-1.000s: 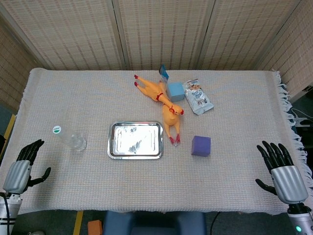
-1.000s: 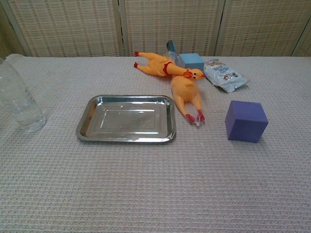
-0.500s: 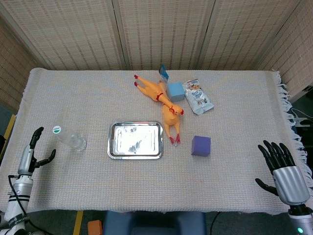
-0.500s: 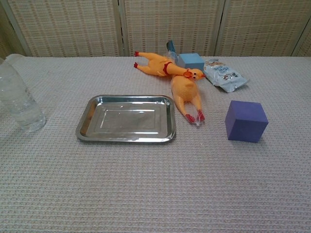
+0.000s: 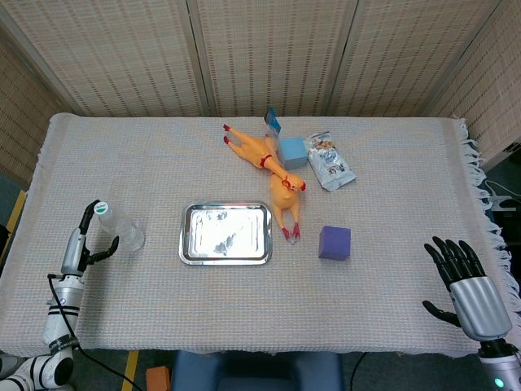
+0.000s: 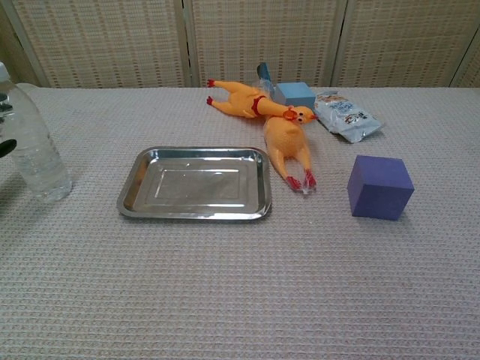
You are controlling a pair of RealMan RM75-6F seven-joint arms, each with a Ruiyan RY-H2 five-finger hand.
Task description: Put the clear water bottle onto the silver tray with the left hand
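The clear water bottle (image 5: 122, 231) stands upright with a green-marked white cap on the cloth, left of the silver tray (image 5: 186, 238). In the chest view the bottle (image 6: 31, 146) is at the far left and the tray (image 6: 196, 214) lies bare in the middle. My left hand (image 5: 85, 241) is seen edge-on just left of the bottle, with its fingers apart and reaching toward it; dark fingertips (image 6: 6, 148) show at the bottle's left side. I cannot tell whether they touch it. My right hand (image 5: 466, 287) hovers open at the table's front right corner.
Two orange rubber chickens (image 5: 283, 198) lie right of and behind the tray. A light blue box (image 5: 292, 151) and a snack bag (image 5: 330, 163) sit behind them. A purple cube (image 5: 334, 242) stands right of the tray.
My left hand has moved in from the table's left front edge to the bottle's side, turning edge-on. The bottle, the tray and the right hand have hardly moved.
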